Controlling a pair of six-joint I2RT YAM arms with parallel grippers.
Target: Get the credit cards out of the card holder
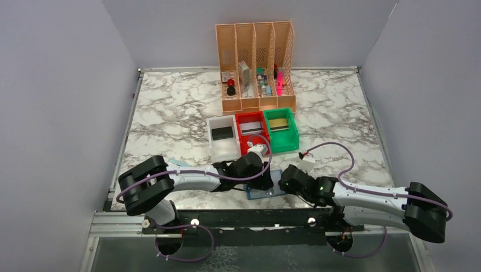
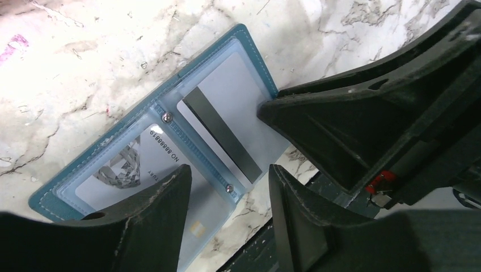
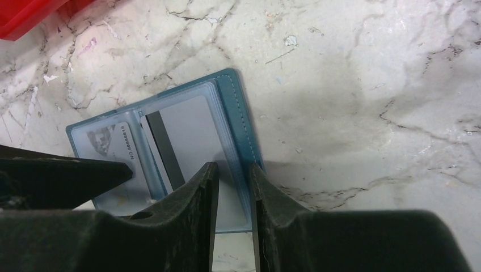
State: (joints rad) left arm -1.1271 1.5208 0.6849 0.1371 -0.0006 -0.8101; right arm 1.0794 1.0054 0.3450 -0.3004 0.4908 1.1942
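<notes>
Where the card holder point(image 3: 241, 119) lay: spread open and flat on the counter point(image 3: 368, 85).
Credit cards point(image 3: 193, 130): both sat inside the holder's clear pockets, one per half.
Left hand point(image 2: 230, 175): fingers stood apart above the holder's spine, gripping nothing.
Right hand point(image 3: 233, 170): fingers were narrowly parted astride the holder's striped-card half; whether they clamped it could not be told.

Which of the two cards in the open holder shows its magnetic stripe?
The plain grey card, crossed by a dark stripe; the card in the other pocket shows a printed number and a diamond graphic.
</notes>
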